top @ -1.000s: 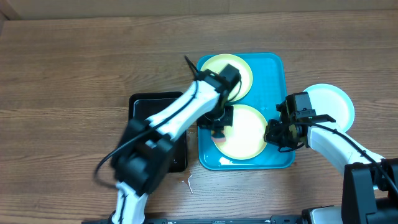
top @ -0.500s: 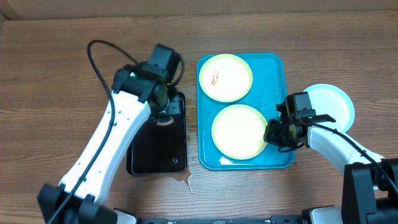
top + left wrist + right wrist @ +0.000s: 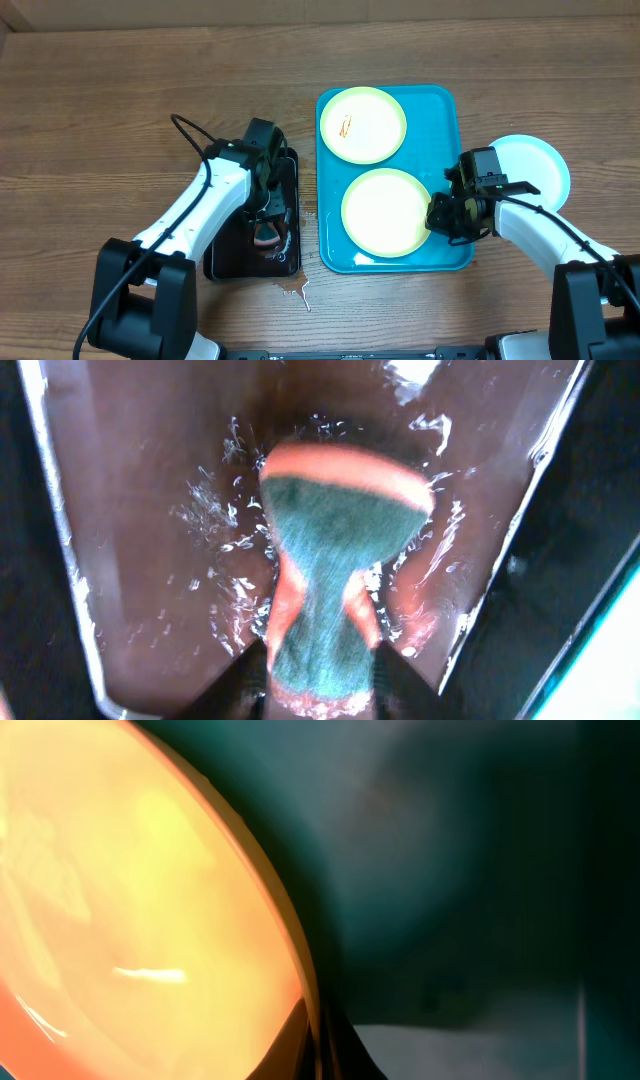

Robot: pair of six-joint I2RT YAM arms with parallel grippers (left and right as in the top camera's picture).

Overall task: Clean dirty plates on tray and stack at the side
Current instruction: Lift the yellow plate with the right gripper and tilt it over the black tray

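The turquoise tray (image 3: 445, 110) holds two pale yellow-green plates. The far plate (image 3: 363, 124) has a small red-orange smear. The near plate (image 3: 385, 211) looks clean. A light blue-mint plate (image 3: 540, 165) lies on the table right of the tray. My right gripper (image 3: 437, 218) is shut on the right rim of the near plate (image 3: 120, 900), the rim pinched between its fingertips (image 3: 318, 1050). My left gripper (image 3: 266, 212) is over the black tray and releasing a green and orange sponge (image 3: 335, 580), which touches the wet tray floor.
The small black tray (image 3: 228, 258) lies left of the turquoise tray, with water in it (image 3: 130, 560). A small puddle (image 3: 296, 291) lies on the wood table in front of it.
My left arm swung from above the near plate on the turquoise tray leftward to the black tray and lowered the sponge into it. The right arm has not moved.
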